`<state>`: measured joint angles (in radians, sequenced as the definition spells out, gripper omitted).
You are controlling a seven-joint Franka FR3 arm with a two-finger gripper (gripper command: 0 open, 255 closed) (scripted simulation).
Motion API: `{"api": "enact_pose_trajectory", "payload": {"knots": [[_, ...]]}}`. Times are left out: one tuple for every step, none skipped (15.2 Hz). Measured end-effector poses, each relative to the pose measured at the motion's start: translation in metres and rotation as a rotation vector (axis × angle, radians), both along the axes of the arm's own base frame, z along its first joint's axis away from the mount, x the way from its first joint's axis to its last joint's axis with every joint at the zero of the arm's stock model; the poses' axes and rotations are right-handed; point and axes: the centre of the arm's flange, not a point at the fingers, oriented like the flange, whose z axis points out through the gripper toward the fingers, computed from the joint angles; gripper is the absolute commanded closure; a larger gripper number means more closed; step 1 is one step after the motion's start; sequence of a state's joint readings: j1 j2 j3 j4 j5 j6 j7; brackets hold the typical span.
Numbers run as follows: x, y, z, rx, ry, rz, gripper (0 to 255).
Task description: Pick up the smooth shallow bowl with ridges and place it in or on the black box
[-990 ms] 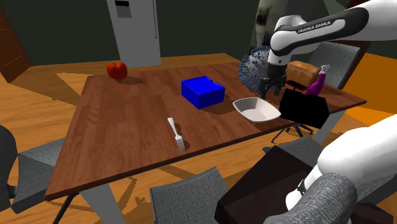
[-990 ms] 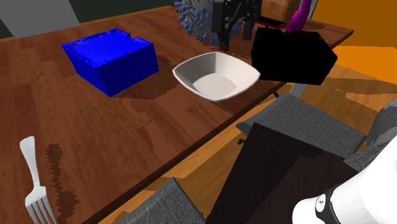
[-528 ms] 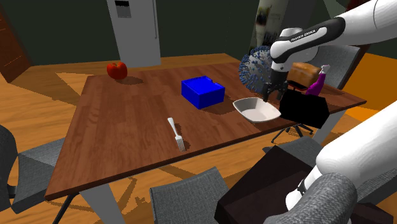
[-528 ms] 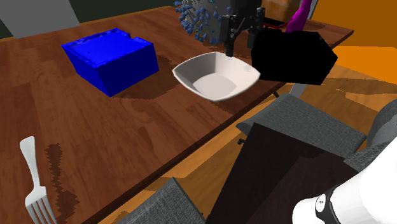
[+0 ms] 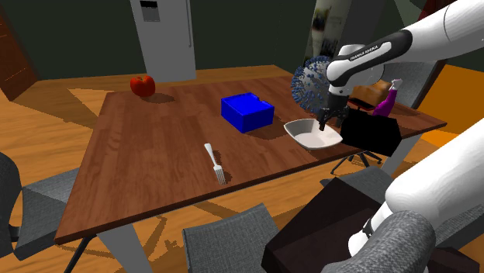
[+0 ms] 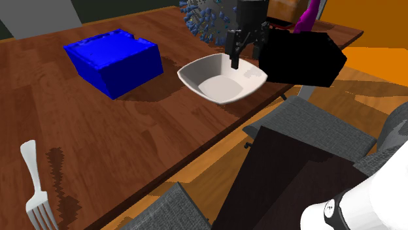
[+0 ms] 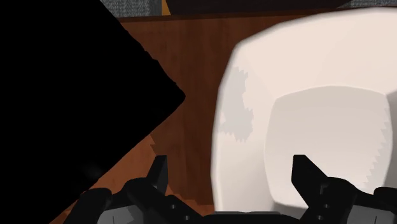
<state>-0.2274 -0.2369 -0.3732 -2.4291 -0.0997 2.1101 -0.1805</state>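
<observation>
The end effector point(image 5: 325, 121) has come down since 0.5 s ago. Back then its tips hung just above the far rim of the white bowl point(image 5: 313, 134); now 1 finger point(image 6: 233, 60) reaches below that rim into the bowl point(image 6: 221, 81), on the side nearest the black box point(image 6: 301, 57). At 1 s ago it was higher again and further back, in front of the spiky blue ball point(image 5: 308, 81).

From the hand's own camera the 2 fingers stand apart, clamped on nothing. One finger point(image 7: 158, 170) is over the strip of bare wood between the black box point(image 7: 63, 95) and the bowl point(image 7: 318, 114), and the other is over the bowl's inside, so the rim lies between them. I cannot tell whether either finger touches it.

The bowl has not moved. It sits upright on the wooden table point(image 5: 155, 155), just beside the black box point(image 5: 372, 130) and near the edge. The blue box point(image 5: 247, 111), the fork point(image 5: 215, 163), the red fruit point(image 5: 142, 84) at the far corner and the purple bottle point(image 5: 385, 99) behind the black box all lie as they did.
</observation>
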Motion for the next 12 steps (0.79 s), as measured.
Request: {"api": "enact_pose_trajectory", "payload": {"knots": [[0.0001, 0.0000, -0.0001, -0.001, -0.001, 0.000, 0], [0.0002, 0.0001, -0.0002, -0.001, -0.001, 0.000, 0], [0.0001, 0.0001, -0.0002, -0.001, -0.002, 0.000, 0], [0.0002, 0.0000, -0.0002, -0.001, -0.001, 0.000, 0], [0.0002, -0.0001, -0.0003, -0.001, -0.001, 0.000, 255], [0.0006, -0.0005, 0.0006, -0.002, -0.004, 0.001, 255], [0.0002, -0.0004, -0.0005, -0.001, -0.001, 0.000, 255], [0.0002, -0.0003, -0.0008, 0.000, 0.000, 0.000, 255], [0.0001, -0.0004, -0.0007, 0.000, 0.000, -0.001, 255], [0.0001, -0.0003, -0.0006, 0.000, 0.000, -0.001, 255], [0.0001, -0.0003, -0.0006, 0.000, 0.000, -0.001, 255], [0.0000, -0.0003, -0.0006, 0.000, -0.001, -0.001, 255]]}}
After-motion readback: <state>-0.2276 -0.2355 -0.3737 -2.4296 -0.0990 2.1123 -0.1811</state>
